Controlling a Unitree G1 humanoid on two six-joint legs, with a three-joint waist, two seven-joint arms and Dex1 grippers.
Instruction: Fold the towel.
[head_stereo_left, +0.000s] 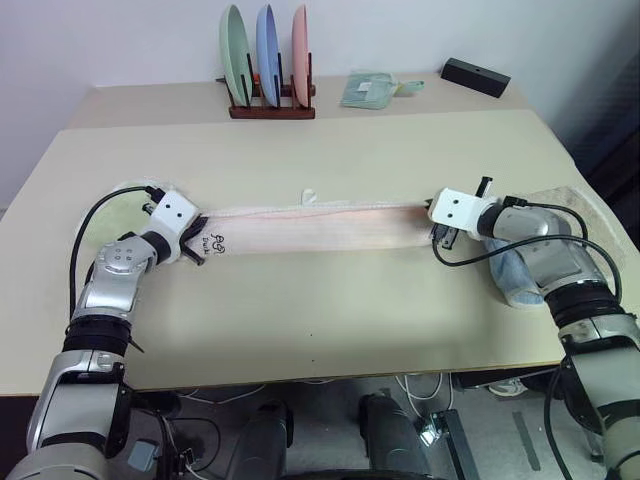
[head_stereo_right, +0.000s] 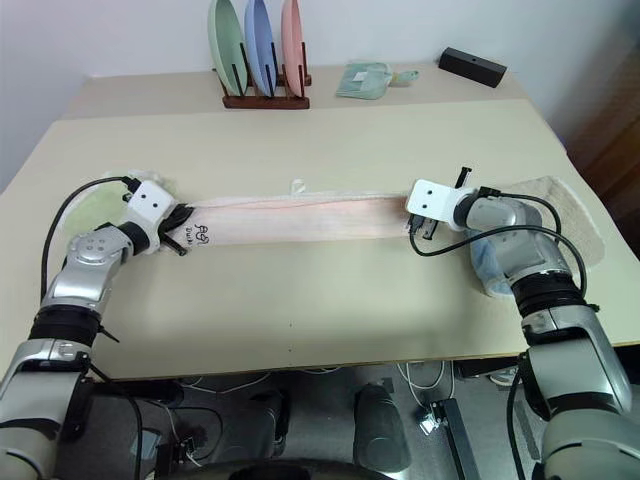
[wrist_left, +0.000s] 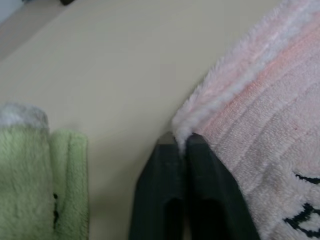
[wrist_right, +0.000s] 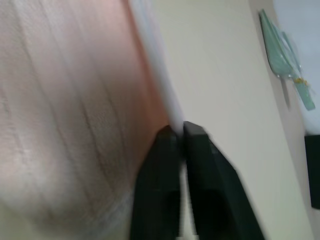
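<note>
The pale pink towel (head_stereo_left: 320, 228) lies as a long narrow band across the middle of the table, with its dark logo (head_stereo_left: 214, 241) near its left end and a small loop (head_stereo_left: 310, 195) on its far edge. My left gripper (head_stereo_left: 197, 245) is shut on the towel's left end; in the left wrist view its fingertips (wrist_left: 170, 150) pinch the fluffy pink edge (wrist_left: 240, 100). At the other end my right gripper (head_stereo_left: 437, 232) is shut on the towel, and the right wrist view shows the fingers (wrist_right: 165, 150) pressed on a thin fold of the edge (wrist_right: 75, 100).
A light green towel (head_stereo_left: 118, 205) lies just behind my left hand. A beige towel (head_stereo_left: 570, 205) and a light blue cloth (head_stereo_left: 520, 285) sit under my right arm. At the back stand a plate rack (head_stereo_left: 270, 60), a teal packet (head_stereo_left: 370, 90) and a black box (head_stereo_left: 475, 76).
</note>
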